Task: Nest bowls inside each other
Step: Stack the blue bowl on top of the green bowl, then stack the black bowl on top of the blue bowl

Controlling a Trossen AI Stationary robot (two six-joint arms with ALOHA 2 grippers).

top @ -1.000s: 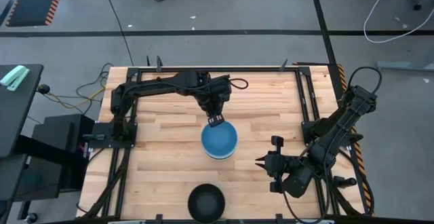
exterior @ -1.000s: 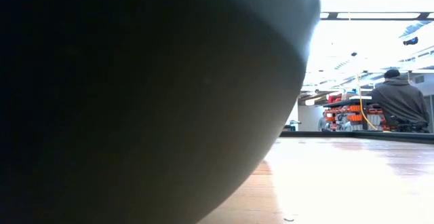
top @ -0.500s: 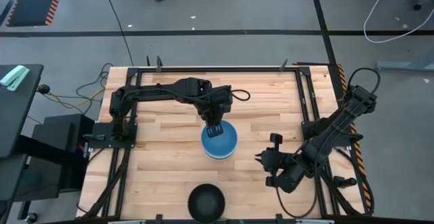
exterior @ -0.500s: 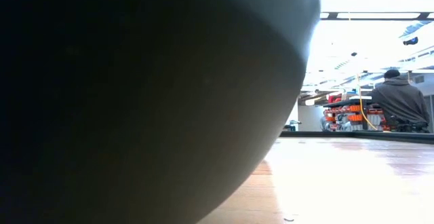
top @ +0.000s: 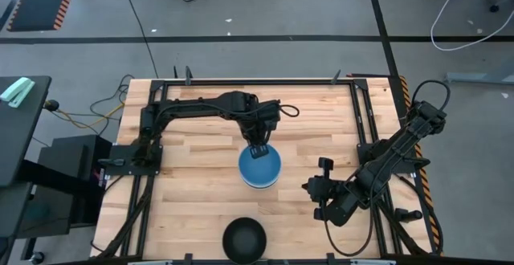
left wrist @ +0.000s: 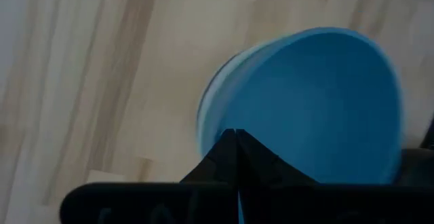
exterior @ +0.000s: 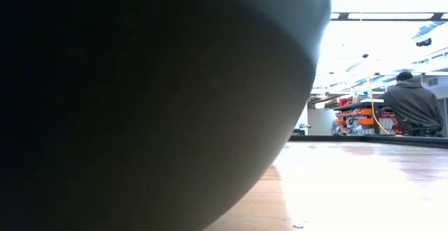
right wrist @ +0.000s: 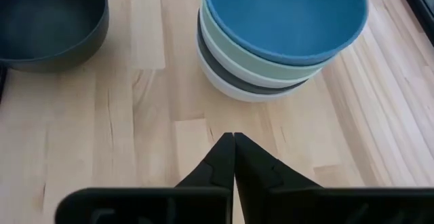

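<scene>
left jaws [top: 259,150] closed at blue bowl [top: 259,166] rim | right jaws [top: 308,188] closed — beside stack; black bowl [top: 244,239] apart

A dark bowl [exterior: 140,98] fills the foreground; a seated person [exterior: 413,105] shows far behind.

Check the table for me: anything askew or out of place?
One black bowl sits alone at the table's near edge, apart from the nested stack topped by the blue bowl. It also blocks most of the low view. The stack itself looks even.
</scene>
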